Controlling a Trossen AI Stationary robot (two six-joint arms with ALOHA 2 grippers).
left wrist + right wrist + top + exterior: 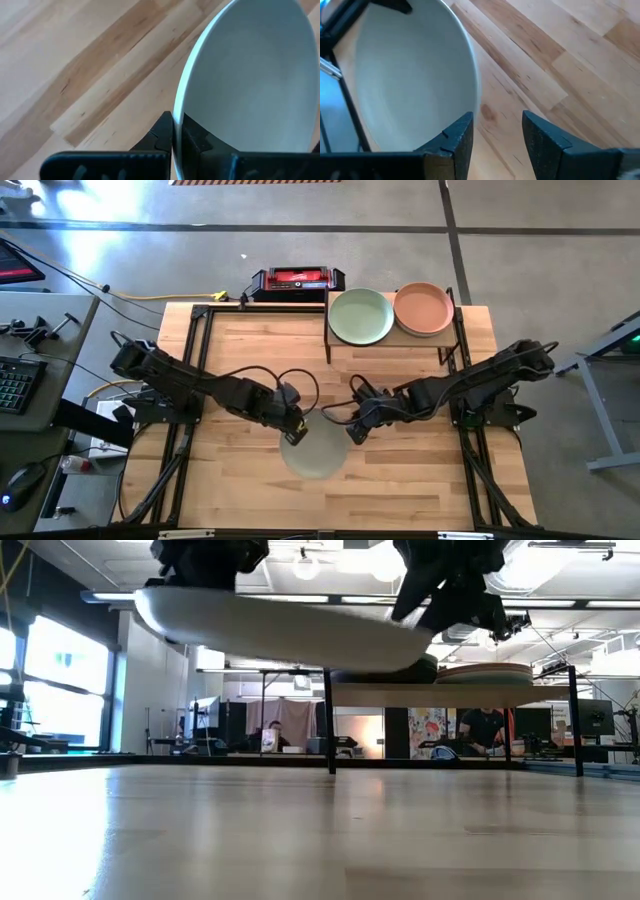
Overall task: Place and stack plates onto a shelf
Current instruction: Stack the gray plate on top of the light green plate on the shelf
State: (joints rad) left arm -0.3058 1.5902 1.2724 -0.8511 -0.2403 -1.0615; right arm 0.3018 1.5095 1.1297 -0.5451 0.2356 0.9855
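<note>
An off-white plate (316, 452) (280, 630) hangs in the air above the middle of the table, between my two grippers. My left gripper (293, 430) (172, 120) is at its left rim, shut on it. My right gripper (352, 430) (497, 120) stands open at the plate's right rim (472, 100); only table wood shows between its fingers. The shelf (390, 352) (450, 692) stands at the far right of the table. A light green plate (361, 316) and a salmon plate (423, 308) rest on it side by side. My left gripper pinches the plate's rim (179, 107) between its two fingers, one on the hollow face and one on the outer face. It comes from the table's left. The plate is lifted clear of the table, nearly level, its right side a little lower. My right gripper has one finger (457, 135) close against the rim; whether it touches cannot be told.
A red-and-black box (297, 280) sits at the far edge, left of the shelf. Black metal frame rails (190, 370) run along both sides of the table. Bare wood lies under and around the plate. People show in the room beyond the table.
</note>
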